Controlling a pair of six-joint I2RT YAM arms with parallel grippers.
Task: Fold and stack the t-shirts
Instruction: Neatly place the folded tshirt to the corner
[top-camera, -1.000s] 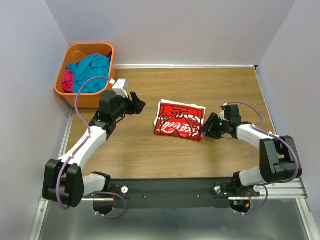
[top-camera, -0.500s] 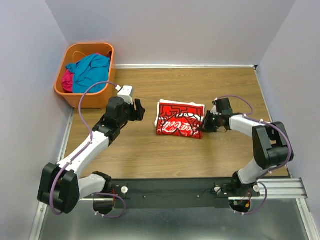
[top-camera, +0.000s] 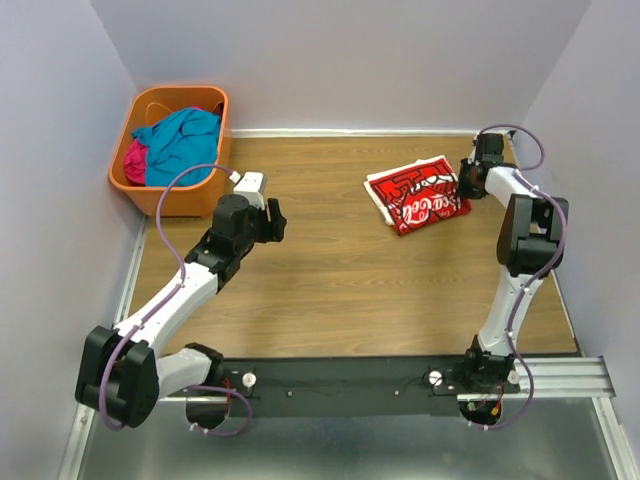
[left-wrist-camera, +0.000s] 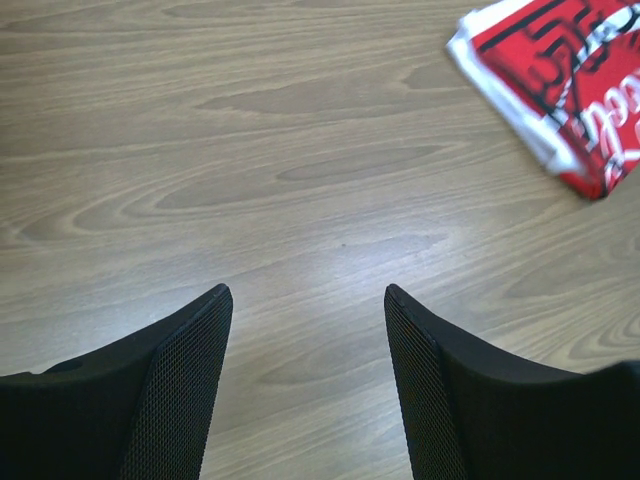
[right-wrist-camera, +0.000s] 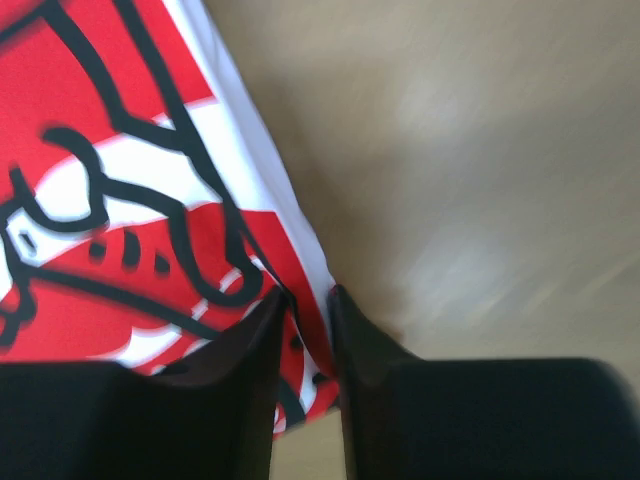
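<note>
The folded white t-shirt with the red print (top-camera: 418, 193) lies at the far right of the table, tilted. My right gripper (top-camera: 466, 184) is shut on its right edge; the right wrist view shows the cloth (right-wrist-camera: 150, 180) pinched between the jaws (right-wrist-camera: 308, 300). My left gripper (top-camera: 275, 220) is open and empty over bare wood at the left centre; its wrist view (left-wrist-camera: 305, 295) shows the shirt's corner (left-wrist-camera: 560, 80) at the top right. The teal-blue t-shirt (top-camera: 180, 140) and the magenta t-shirt (top-camera: 134, 160) lie crumpled in the orange basket (top-camera: 180, 200).
The orange basket stands at the table's far left corner against the wall. Grey walls close in the table at the back and both sides. A black rail (top-camera: 350, 375) carries both arm bases at the near edge.
My right gripper has dragged the folded red-print shirt from the table's centre to the far right, turning it. The left arm has hardly moved in the last half second.
</note>
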